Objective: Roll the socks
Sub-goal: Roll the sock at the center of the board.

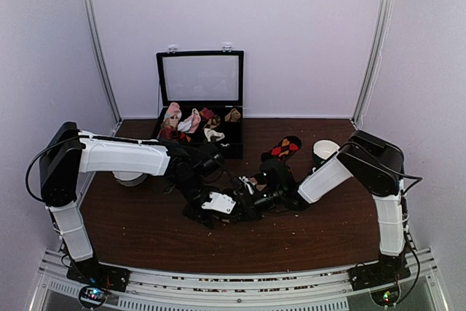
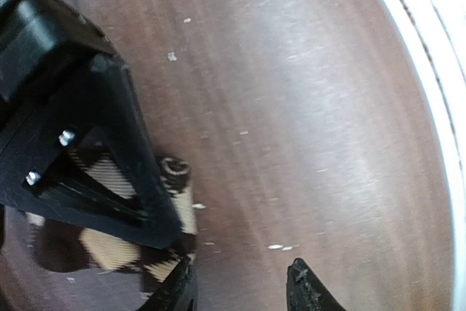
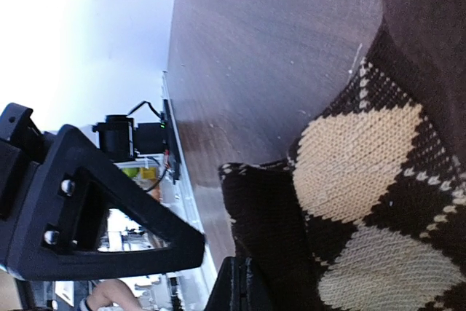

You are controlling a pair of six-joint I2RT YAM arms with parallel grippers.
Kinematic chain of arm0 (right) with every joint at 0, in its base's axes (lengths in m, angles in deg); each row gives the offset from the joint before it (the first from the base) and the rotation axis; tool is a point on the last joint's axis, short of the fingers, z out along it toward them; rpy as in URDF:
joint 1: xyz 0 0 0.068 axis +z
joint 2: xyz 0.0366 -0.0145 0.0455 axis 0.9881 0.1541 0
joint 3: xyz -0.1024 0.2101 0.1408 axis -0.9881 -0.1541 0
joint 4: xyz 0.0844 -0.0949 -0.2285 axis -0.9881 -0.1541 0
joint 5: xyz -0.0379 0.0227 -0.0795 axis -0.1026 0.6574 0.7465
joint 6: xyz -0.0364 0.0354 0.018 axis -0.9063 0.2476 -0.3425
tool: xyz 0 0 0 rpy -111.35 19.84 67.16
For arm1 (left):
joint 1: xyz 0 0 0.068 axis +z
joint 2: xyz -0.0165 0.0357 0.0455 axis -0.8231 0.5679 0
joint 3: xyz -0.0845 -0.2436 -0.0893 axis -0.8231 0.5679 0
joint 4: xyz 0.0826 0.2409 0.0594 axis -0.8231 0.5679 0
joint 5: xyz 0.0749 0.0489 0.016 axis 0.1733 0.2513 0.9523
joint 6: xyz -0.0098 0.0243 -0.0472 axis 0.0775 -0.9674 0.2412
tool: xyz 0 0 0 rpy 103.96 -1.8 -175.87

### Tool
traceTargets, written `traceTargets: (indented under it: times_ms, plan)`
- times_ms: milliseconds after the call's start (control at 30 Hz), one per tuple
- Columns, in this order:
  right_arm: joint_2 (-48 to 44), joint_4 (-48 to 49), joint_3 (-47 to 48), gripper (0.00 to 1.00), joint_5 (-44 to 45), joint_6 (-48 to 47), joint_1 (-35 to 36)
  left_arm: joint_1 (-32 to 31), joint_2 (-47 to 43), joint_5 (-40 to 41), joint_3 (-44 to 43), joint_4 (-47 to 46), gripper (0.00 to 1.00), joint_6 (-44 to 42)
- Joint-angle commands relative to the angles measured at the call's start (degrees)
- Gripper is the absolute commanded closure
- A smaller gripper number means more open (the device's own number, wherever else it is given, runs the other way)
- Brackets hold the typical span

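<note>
Dark wood-grain surface (image 1: 328, 231) lies bare towards its near edge. Near its middle the soft knit sock (image 3: 357, 158), black with cream diamonds, lies bunched. The left claw (image 2: 242, 285) stands part-open beside it, and the right claw (image 3: 217, 256) is closed next to it.

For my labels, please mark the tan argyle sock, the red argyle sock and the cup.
tan argyle sock (image 3: 349, 151), right wrist view, tan diamond
red argyle sock (image 1: 282, 148), top view, middle
cup (image 1: 325, 148), top view, top

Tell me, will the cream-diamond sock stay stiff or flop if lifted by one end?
Probably flops: the sock is knit and lies bunched on the table. Likely light, since it looks small and soft. The coarse knit should grip, so slipping seems unlikely.
</note>
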Motion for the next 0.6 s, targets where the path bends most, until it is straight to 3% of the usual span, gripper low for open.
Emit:
traceTargets:
  times_ms: [0,133,567]
  plan:
    - [0.3,6.9,-1.3,1.00,-2.2,6.9,-1.1,-0.1,0.3,4.7,-1.6,-4.2,0.56,-5.2]
    - [0.8,4.7,-1.3,1.00,-1.9,5.6,-1.2,-0.1,2.9,7.8,-1.1,-6.7,0.58,-6.4]
    - [2.6,0.6,-2.4,1.00,-1.2,1.4,-1.6,-0.2,6.8,7.3,-2.8,-8.6,0.61,-4.7]
